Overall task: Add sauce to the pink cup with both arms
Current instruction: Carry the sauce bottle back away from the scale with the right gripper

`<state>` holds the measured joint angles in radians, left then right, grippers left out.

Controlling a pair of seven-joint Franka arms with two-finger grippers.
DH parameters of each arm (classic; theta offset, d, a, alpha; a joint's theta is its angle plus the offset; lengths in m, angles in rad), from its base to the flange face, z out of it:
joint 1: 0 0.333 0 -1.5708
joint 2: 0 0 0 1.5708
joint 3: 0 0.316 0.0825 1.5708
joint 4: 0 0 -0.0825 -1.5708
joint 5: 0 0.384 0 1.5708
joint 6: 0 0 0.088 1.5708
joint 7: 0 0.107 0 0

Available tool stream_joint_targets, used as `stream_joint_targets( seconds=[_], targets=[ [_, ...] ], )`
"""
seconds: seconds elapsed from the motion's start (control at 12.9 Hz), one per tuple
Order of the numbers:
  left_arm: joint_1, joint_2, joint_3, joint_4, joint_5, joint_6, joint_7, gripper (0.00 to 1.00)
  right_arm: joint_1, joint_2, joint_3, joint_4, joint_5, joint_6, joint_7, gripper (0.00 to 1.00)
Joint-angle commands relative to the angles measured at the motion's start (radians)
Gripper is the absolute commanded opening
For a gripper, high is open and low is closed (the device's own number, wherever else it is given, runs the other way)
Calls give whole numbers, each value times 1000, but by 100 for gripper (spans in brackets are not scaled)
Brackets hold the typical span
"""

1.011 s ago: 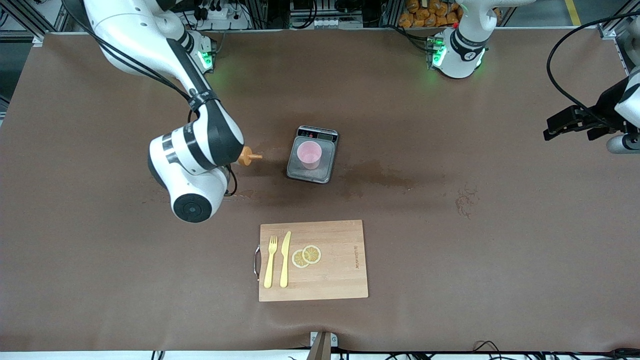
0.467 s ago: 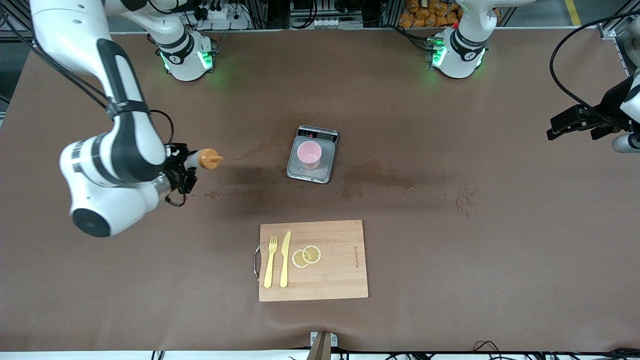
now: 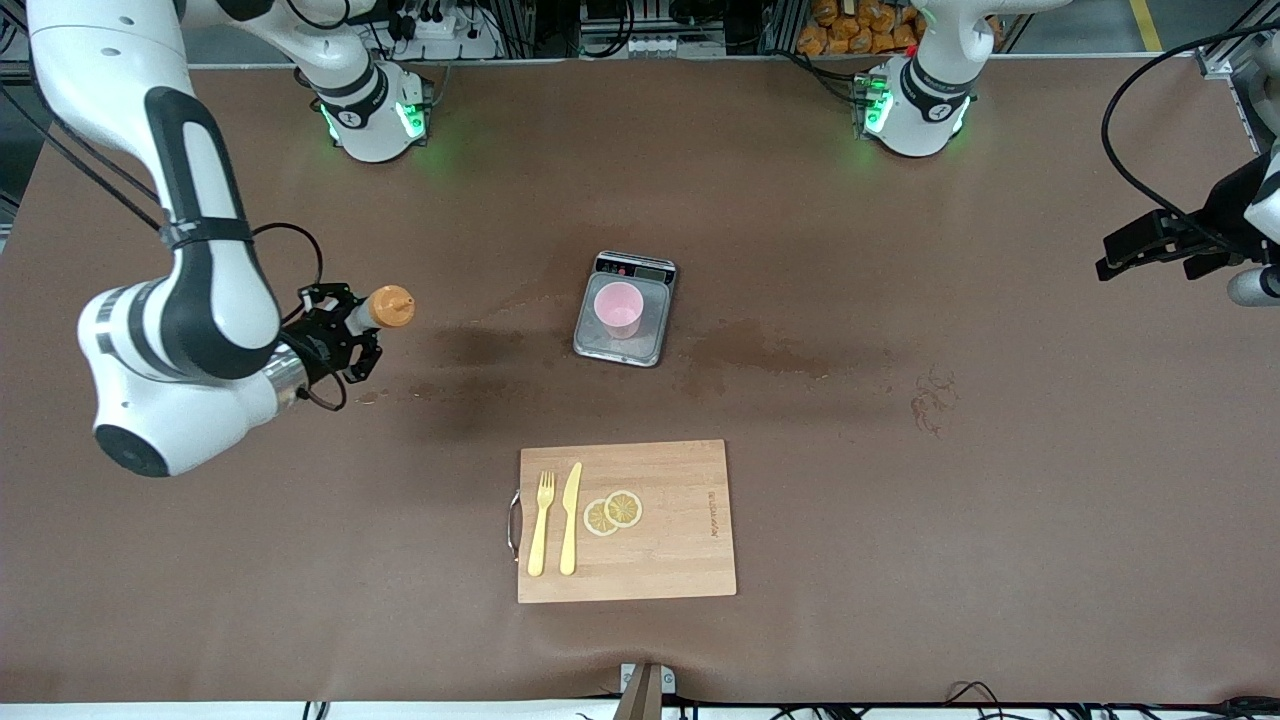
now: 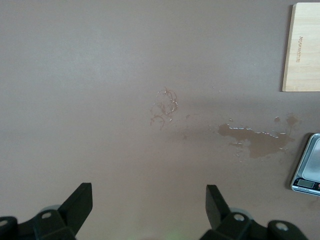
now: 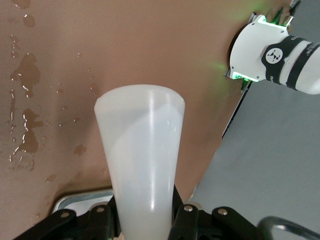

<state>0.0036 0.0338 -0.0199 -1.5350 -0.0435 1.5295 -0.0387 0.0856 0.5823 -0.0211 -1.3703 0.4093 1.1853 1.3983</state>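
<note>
Moved away from the pink cup, the right pincer squeezes the sauce bottle tight. Left pincer waits, wide open and empty.

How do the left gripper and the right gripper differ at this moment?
The left gripper is open and holds nothing; the right gripper is shut on the sauce bottle. The left gripper waits over the left arm's end of the table; the right gripper is over the right arm's end. Both are black, two-fingered.

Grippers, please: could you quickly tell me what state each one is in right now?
Left gripper: open, empty, over bare table at the left arm's end.
Right gripper: shut on the sauce bottle, over the table's right-arm end.
</note>
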Motion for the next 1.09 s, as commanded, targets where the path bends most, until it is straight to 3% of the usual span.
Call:
stream_joint_targets(
  seconds=[0.0,0.54,0.7,1.01],
  targets=[
    [4,-9,2,4,-6,0,11,100,-140,-32,17,-36,74,-44,-169,32],
    [4,-11,-6,7,-1,-6,6,100,-429,74,15,-35,137,-90,-643,31],
    [4,-12,-5,7,-1,-8,6,100,-466,115,15,-35,183,-84,-686,35],
    [4,-12,-6,9,55,-17,5,100,-565,246,15,-26,244,-73,-834,32]
  ],
)
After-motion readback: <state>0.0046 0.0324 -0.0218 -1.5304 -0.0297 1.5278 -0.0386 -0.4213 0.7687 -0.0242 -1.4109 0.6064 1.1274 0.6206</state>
